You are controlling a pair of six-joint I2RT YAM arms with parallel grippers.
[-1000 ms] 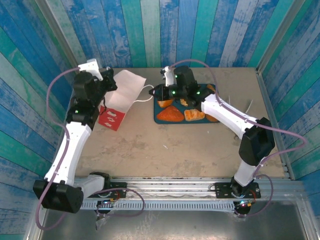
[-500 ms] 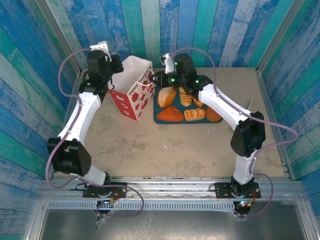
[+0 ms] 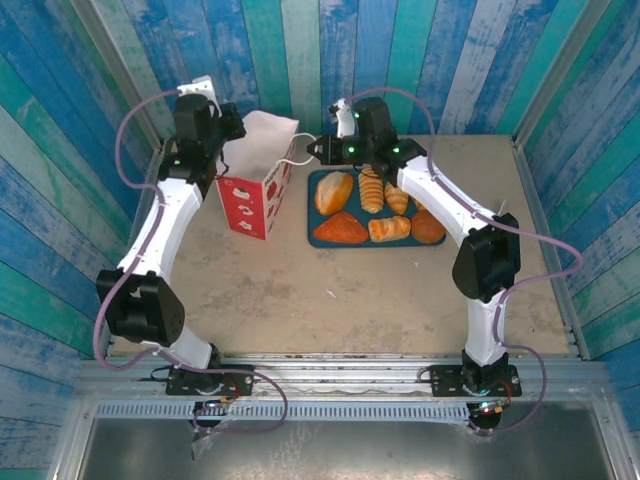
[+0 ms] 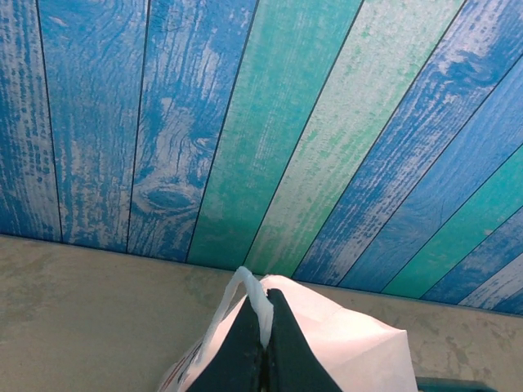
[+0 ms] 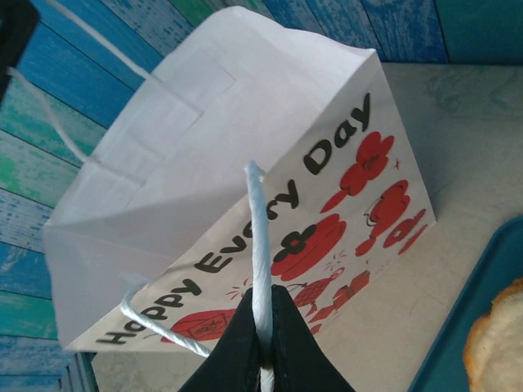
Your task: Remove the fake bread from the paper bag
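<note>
Tension on the cords matters most here. The left claw (image 4: 263, 314) is clenched on a white cord loop of the paper bag (image 3: 255, 185), and the right claw (image 5: 265, 306) is pinched shut on the other cord handle, with the bag held between them at the bench's (image 3: 350, 290) far left. The fake bread (image 3: 334, 192) lies on the teal tray (image 3: 313, 240) just right of the bag, six pieces showing. The emptying looks nearly done — whether a piece hides inside I cannot tell. Keep both grips level and tip gently, so the thin cords don't tear.

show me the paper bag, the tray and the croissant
paper bag (image 3: 245, 204), top view, on its red printed face
tray (image 3: 318, 240), top view, on its near left corner
croissant (image 3: 372, 190), top view, on its ridged middle
</note>
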